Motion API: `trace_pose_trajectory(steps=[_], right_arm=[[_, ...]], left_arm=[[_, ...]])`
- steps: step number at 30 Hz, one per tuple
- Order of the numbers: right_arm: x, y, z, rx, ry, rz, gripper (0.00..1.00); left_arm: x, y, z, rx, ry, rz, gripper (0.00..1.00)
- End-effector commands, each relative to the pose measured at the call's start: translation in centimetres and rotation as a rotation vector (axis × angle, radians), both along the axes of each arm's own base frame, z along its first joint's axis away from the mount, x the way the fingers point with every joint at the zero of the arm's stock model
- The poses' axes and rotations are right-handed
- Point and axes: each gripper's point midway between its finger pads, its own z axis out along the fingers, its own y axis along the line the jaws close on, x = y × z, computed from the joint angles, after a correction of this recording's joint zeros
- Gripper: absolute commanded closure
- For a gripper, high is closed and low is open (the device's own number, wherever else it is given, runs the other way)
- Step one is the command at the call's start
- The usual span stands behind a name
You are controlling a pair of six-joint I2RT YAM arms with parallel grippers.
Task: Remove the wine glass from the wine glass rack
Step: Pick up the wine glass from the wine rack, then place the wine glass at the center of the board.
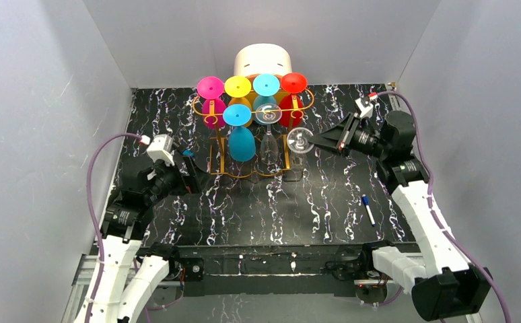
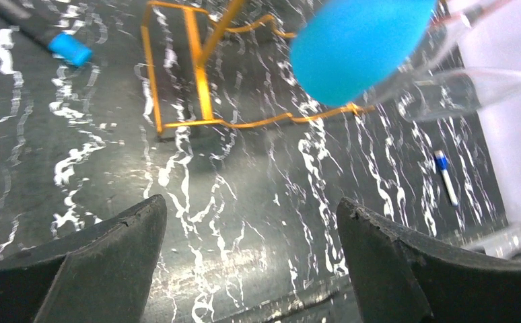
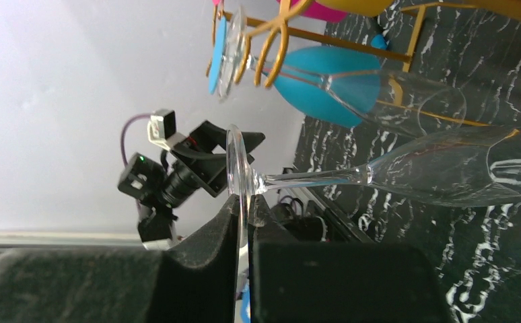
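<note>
My right gripper [image 1: 317, 141] [image 3: 246, 208] is shut on the round foot of a clear wine glass [image 1: 300, 141] [image 3: 311, 178]. The glass hangs bowl-down just off the right front corner of the orange-gold wine glass rack [image 1: 221, 158] [image 3: 274, 54], apart from its rails. In the right wrist view its stem runs right into the clear bowl. My left gripper [image 1: 192, 176] [image 2: 251, 215] stands open and empty well above the table, left of the rack's base [image 2: 200, 74].
The rack still carries pink, yellow, cyan, red and blue glasses [image 1: 242, 142] and another clear one [image 1: 268, 114]. A white round box [image 1: 263, 62] stands behind it. A pen [image 1: 368, 209] lies at the right; a blue-capped marker [image 2: 69, 48] lies by the left gripper.
</note>
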Motion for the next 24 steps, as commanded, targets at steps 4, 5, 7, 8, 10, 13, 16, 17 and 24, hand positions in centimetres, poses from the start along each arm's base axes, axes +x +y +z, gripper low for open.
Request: trace_pose_trajectory(steps=[4, 5, 7, 8, 10, 13, 16, 17, 24], right_arm=[[-3.8, -0.5, -3.7, -0.113, -0.105, 0.077, 0.99], [-4.1, -0.4, -4.2, -0.119, -0.105, 0.091, 0.99], [-4.6, -0.1, -5.2, -0.129, -0.107, 0.115, 0.99], [-4.8, 0.2, -5.6, -0.131, -0.115, 0.129, 0.99], [-5.2, 0.8, -6.5, -0.138, -0.126, 0.146, 0.99], [-5.3, 1.5, -7.7, -0.149, -0.136, 0.123, 0.99], [-5.0, 1.7, -8.8, -0.138, -0.109, 0.076, 0.99], [-5.1, 1.8, -8.8, -0.128, -0.115, 0.077, 0.99], [-5.5, 2.0, -8.1, -0.124, -0.182, 0.08, 0.99]], left_arm=[[-4.2, -6.0, -2.8, -0.177, 0.146, -0.4, 0.06], [-4.5, -6.5, -2.6, -0.211, 0.152, -0.42, 0.06], [-4.9, -7.6, -2.3, -0.281, 0.168, -0.444, 0.06], [-4.9, -8.0, -2.2, -0.3, 0.168, -0.452, 0.06], [-5.0, -8.9, -1.9, -0.336, 0.166, -0.471, 0.07], [-4.8, -9.7, -0.8, -0.378, 0.13, -0.483, 0.08], [-4.9, -10.1, -1.0, -0.374, 0.128, -0.514, 0.07], [-5.0, -10.3, -1.4, -0.377, 0.137, -0.531, 0.07], [-4.7, -12.5, -1.6, -0.407, 0.144, -0.59, 0.1]])
